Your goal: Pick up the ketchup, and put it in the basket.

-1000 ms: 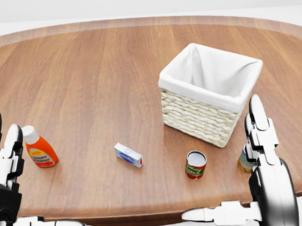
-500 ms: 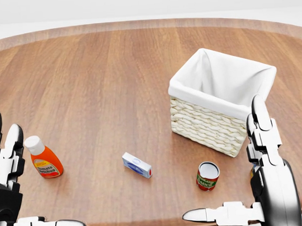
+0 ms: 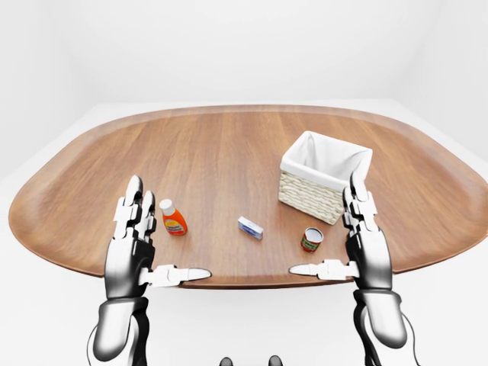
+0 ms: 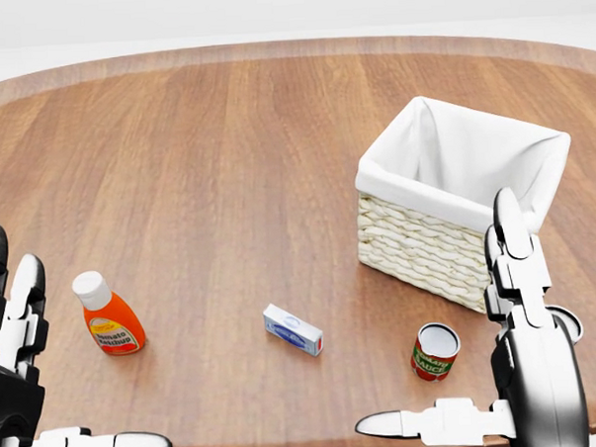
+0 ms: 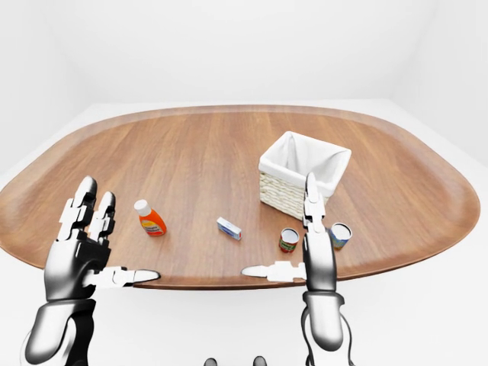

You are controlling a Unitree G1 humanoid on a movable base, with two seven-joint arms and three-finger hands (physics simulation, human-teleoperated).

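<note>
The ketchup (image 4: 109, 322), an orange bottle with a white cap, stands on the wooden table at the lower left of the head view. The wicker basket (image 4: 461, 201) with a white liner stands at the right. My left hand (image 4: 28, 389) is open, fingers spread, just left of and below the ketchup, not touching it. My right hand (image 4: 502, 373) is open at the lower right, below the basket. Both hands are empty.
A small white and blue box (image 4: 293, 331) lies between ketchup and basket. A red tomato can (image 4: 436, 351) stands below the basket. A second can (image 5: 340, 235) stands right of my right hand. The table edge (image 3: 244, 280) runs by my hands.
The whole picture has shifted right and down: the camera has moved. The ketchup, box, can and basket sit lower and further right in the head view. My hands hold the same pose.
</note>
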